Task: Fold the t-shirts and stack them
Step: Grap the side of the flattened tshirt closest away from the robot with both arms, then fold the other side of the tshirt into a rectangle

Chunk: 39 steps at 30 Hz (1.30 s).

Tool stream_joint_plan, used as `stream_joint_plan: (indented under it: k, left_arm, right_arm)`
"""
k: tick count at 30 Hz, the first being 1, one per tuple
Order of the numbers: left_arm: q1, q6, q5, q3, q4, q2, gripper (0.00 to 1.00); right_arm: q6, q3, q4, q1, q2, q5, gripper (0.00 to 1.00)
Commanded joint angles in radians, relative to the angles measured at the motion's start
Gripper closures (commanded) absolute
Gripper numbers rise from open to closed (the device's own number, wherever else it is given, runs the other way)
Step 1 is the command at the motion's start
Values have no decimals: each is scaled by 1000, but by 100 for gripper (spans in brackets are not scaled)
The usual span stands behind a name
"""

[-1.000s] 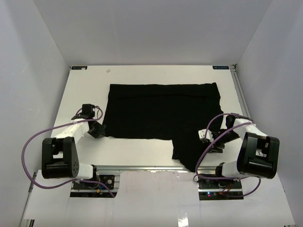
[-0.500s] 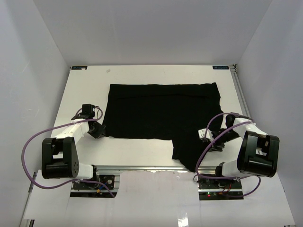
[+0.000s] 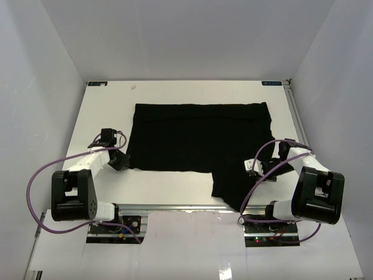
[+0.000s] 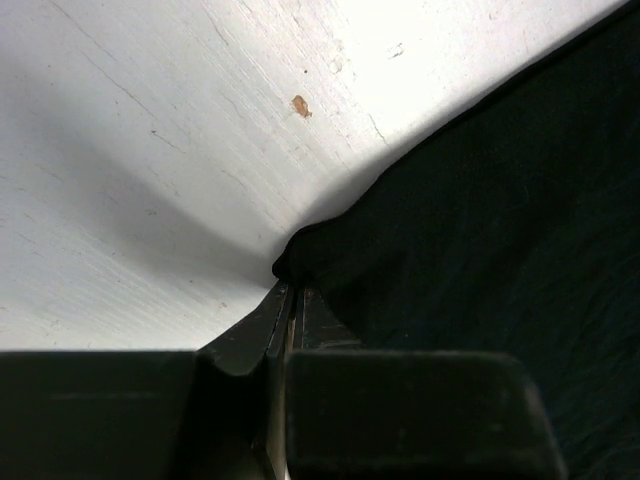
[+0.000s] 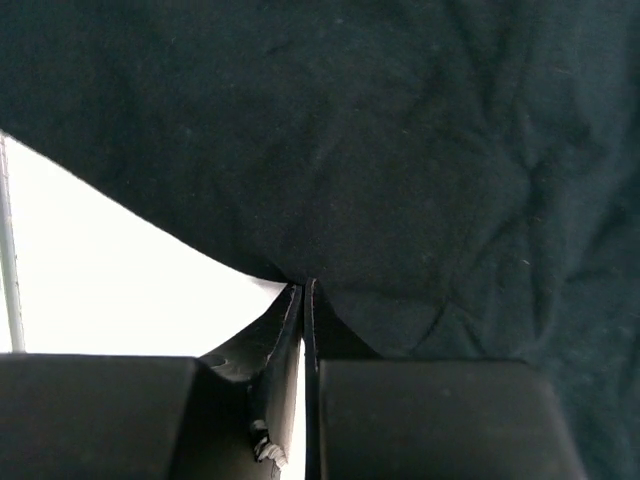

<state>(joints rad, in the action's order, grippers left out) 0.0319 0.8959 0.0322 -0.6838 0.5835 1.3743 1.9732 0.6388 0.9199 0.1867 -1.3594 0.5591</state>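
Observation:
One black t-shirt (image 3: 201, 137) lies spread on the white table (image 3: 175, 93), with a flap reaching toward the front edge at the right. My left gripper (image 3: 123, 161) is shut on the t-shirt's front left corner. In the left wrist view that pinched corner of the t-shirt (image 4: 470, 220) bunches at the tips of the left gripper (image 4: 293, 285). My right gripper (image 3: 258, 170) is shut on the cloth edge at the right side of the flap. In the right wrist view the t-shirt (image 5: 350, 130) fills the frame above the right gripper (image 5: 303, 286), whose jaws meet on its hem.
White walls close in the table on three sides. A metal rail (image 3: 294, 119) runs along the right edge. Purple cables (image 3: 44, 175) loop from both arms. A small brown speck (image 4: 300, 105) marks the table by the left corner.
The right gripper has closed on the t-shirt's edge; it stood open before. The left arm has not moved.

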Motion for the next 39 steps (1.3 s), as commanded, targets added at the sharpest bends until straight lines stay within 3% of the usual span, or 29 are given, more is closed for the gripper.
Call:
stream_joint_plan:
  k: [1, 5, 11, 24, 39]
  left_arm:
    - [0, -23, -8, -25, 29, -58, 92]
    - [0, -40, 8, -66, 44, -112, 92]
    - [0, -45, 25, -147, 82, -176, 92]
    - [2, -38, 32, -374, 91, -213, 92]
    - [2, 12, 94, -667, 12, 123, 92]
  right_arm:
    - [32, 102, 49, 10, 49, 51, 94]
    - [-22, 238, 180, 17, 91, 177, 94]
    - [-138, 315, 192, 17, 172, 295, 94]
    - [-684, 397, -242, 43, 233, 363, 94]
    - [-1014, 545, -602, 129, -47, 292, 94]
